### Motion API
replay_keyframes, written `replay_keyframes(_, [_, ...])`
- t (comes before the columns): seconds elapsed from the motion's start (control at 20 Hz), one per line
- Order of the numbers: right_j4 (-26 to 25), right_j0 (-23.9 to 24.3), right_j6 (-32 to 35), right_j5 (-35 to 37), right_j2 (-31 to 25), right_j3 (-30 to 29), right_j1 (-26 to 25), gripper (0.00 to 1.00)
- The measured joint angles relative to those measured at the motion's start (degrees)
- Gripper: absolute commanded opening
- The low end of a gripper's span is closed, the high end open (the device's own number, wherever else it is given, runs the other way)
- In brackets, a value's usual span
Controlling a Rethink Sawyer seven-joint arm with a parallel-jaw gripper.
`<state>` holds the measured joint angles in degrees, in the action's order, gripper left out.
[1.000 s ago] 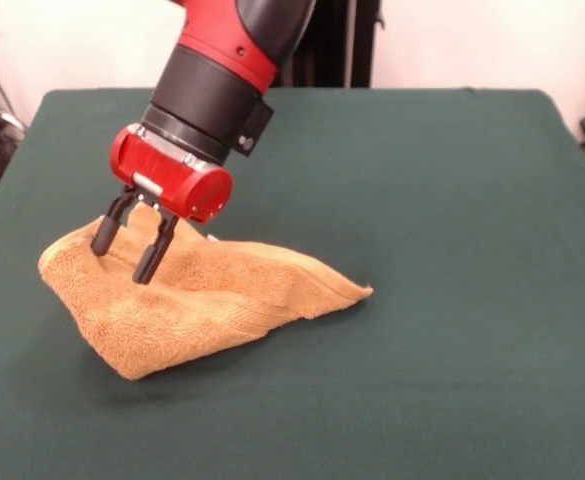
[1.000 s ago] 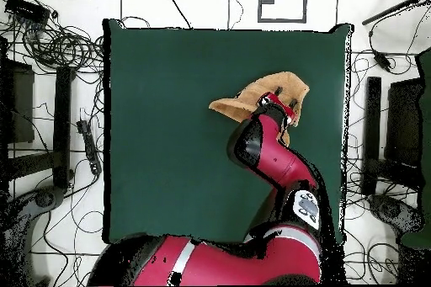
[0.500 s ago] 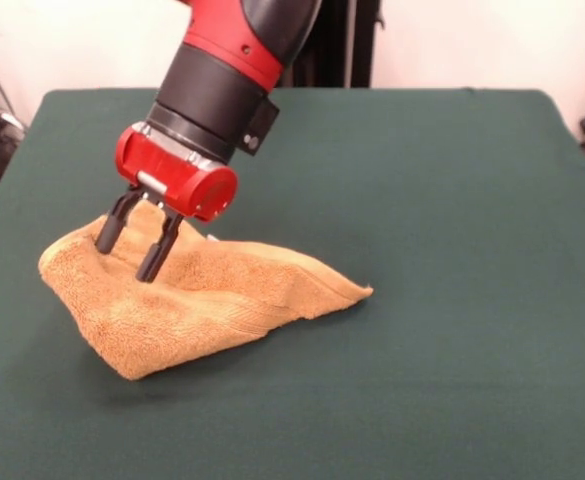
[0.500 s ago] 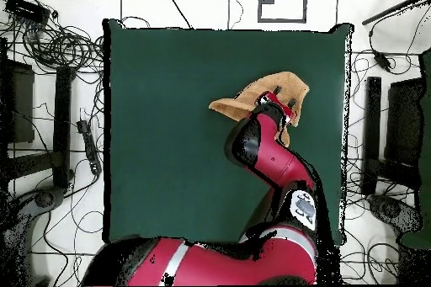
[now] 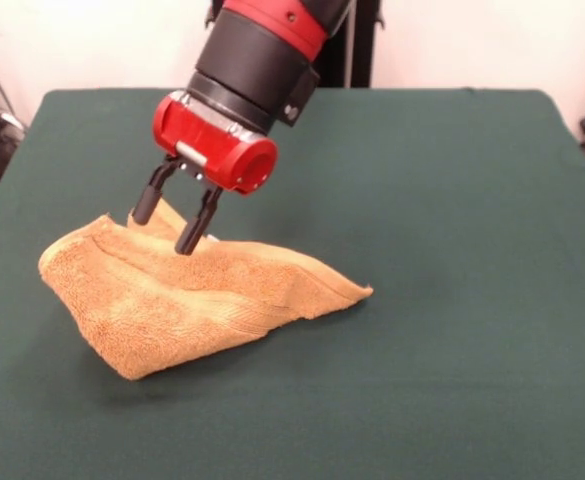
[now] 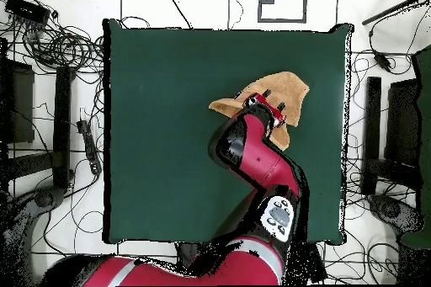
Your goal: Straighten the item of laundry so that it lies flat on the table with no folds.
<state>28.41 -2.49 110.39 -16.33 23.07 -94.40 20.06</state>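
Observation:
The item of laundry [image 5: 187, 300] is an orange-tan terry towel, folded over into a rough triangle on the left part of the green table [image 5: 452, 200]. One point reaches toward the middle of the table, and a woven band runs along its lower fold. My gripper [image 5: 164, 232] hangs just above the towel's far edge, open, with nothing between its black fingers [image 5: 194, 228]. In the overhead view the towel [image 6: 282, 90] lies at the upper right of the table [image 6: 160, 124], partly hidden by the red arm and gripper [image 6: 264, 105].
Cables and stands [image 6: 50, 65] lie on the floor round the table in the overhead view. The table's left edge [image 5: 2, 190] is close to the towel in the front view.
The gripper has risen and shifted right and toward the far side of the towel, staying open. The towel has not moved.

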Motion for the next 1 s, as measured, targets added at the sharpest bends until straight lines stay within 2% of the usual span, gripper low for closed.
replay_keyframes(1.0, [0.0,3.3,0.0,0.8,0.2,-0.4,0.0,1.00])
